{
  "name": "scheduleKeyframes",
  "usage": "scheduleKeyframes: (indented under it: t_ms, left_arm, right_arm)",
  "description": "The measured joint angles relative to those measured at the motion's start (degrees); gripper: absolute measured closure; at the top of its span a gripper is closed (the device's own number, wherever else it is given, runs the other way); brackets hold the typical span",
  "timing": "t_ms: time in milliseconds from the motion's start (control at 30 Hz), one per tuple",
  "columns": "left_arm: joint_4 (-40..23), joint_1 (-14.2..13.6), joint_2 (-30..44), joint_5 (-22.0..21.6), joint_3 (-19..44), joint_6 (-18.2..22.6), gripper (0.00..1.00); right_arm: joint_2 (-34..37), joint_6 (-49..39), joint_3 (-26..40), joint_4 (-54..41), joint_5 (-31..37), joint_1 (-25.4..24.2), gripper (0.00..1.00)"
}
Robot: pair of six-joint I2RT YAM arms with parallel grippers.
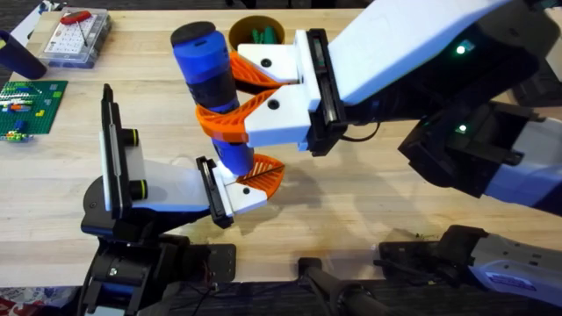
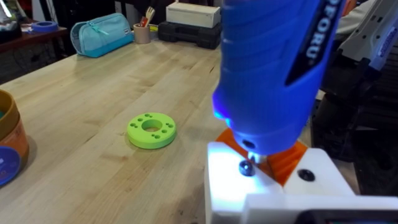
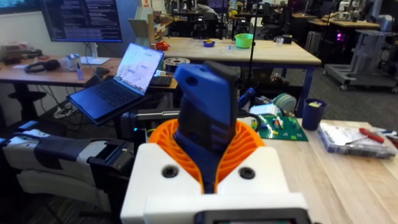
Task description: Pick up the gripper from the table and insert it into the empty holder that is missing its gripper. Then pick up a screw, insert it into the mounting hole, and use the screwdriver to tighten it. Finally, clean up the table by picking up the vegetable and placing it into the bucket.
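Screwdriver [image 1: 207, 70]: nearest us, upright above the counter [image 1: 369, 211], tip on a screw [image 2: 246, 167].
Right pincer [image 1: 230, 105]: clamped around its barrel.
Left pincer [image 1: 255, 175]: closure unclear.
Handling: we judge it heavy, rigid, smooth; grip mid-barrel.
Bucket [image 1: 256, 32]: twelve o'clock.

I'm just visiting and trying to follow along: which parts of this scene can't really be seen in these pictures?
- Overhead: the screwdriver hides its own tip and the screw.
- Overhead: the right gripper covers part of the bucket, so its green contents stay unclear.
- Left wrist: the bucket is cut off by the edge.
- Right wrist: the screwdriver blocks the table behind it.
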Motion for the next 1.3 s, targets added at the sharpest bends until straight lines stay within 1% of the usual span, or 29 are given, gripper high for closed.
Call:
scheduleKeyframes:
  t_ms: [67, 133, 233, 300, 467, 633, 700, 867, 1033, 1300]
  left_arm:
    - [-0.8, 0.0, 0.0, 0.0, 0.0, -0.1, 0.991]
    - [-0.9, 0.0, 0.0, 0.0, 0.0, -0.1, 0.991]
    - [-0.9, 0.0, 0.0, 0.0, 0.0, -0.1, 0.991]
    - [-0.9, 0.0, 0.0, 0.0, 0.0, -0.1, 0.991]
    - [-0.9, 0.0, 0.0, 0.0, 0.0, -0.1, 0.991]
    - [-0.9, 0.0, 0.0, 0.0, 0.0, -0.1, 0.991]
    - [-0.9, 0.0, 0.0, 0.0, 0.0, -0.1, 0.991]
    - [-0.9, 0.0, 0.0, 0.0, 0.0, -0.1, 0.991]
    - [-0.9, 0.0, 0.0, 0.0, 0.0, -0.1, 0.991]
    - [-0.9, 0.0, 0.0, 0.0, 0.0, -0.1, 0.991]
  right_arm:
    - [0.0, 0.1, 0.0, -0.6, 0.0, 0.0, 0.945]
    - [0.1, 0.8, -0.1, 0.8, 0.0, 0.0, 0.947]
    - [0.3, 2.7, -0.7, 7.0, 0.0, 0.0, 0.945]
    - [0.1, 3.7, -0.7, 9.2, 0.0, 0.0, 0.946]
    - [-0.3, 5.6, 0.4, 8.1, -0.8, -0.1, 0.945]
    - [-0.3, 6.6, 7.1, -2.0, -3.6, -2.0, 0.945]
    - [-0.3, 6.6, 10.0, -4.0, -4.5, -3.2, 0.946]
    - [-0.3, 6.6, 15.7, -4.5, -6.3, -5.6, 0.945]
    - [-0.1, 6.6, 18.2, -4.5, -7.4, -6.4, 0.946]
    - [5.7, 7.4, 23.8, -4.5, -12.9, -6.4, 0.945]
